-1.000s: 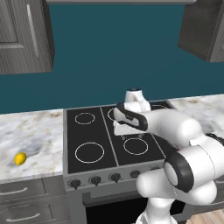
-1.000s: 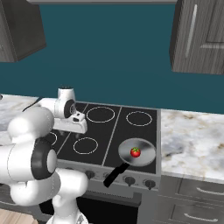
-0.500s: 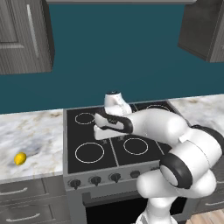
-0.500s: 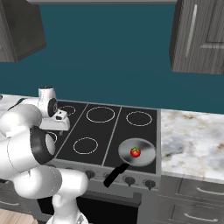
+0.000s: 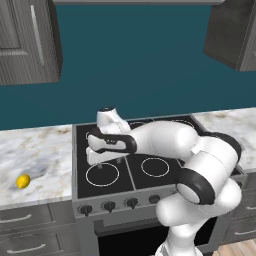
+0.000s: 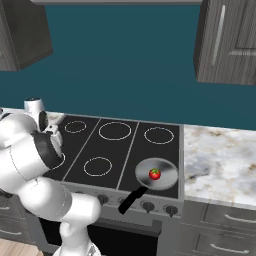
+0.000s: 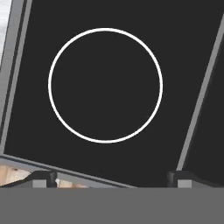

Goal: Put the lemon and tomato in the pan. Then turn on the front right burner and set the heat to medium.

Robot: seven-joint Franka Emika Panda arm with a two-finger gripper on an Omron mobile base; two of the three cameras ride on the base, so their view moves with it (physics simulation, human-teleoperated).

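While the claw (image 5: 109, 162) gapes above the stove (image 5: 80, 150), the lemon (image 5: 22, 181) lies apart.

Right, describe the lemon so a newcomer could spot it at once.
Start at the black stove, then look to the marble counter on its left. Near the counter's front edge lies the lemon, a small oval fruit. It is the sole bright yellow thing there, unlike the red tomato in the pan.

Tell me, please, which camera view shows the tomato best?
The right base view: the tomato sits plainly inside the pan on the front right burner, unobstructed. In the left base view the arm's white body covers that corner of the stove, and the hand view looks down on a bare burner ring.
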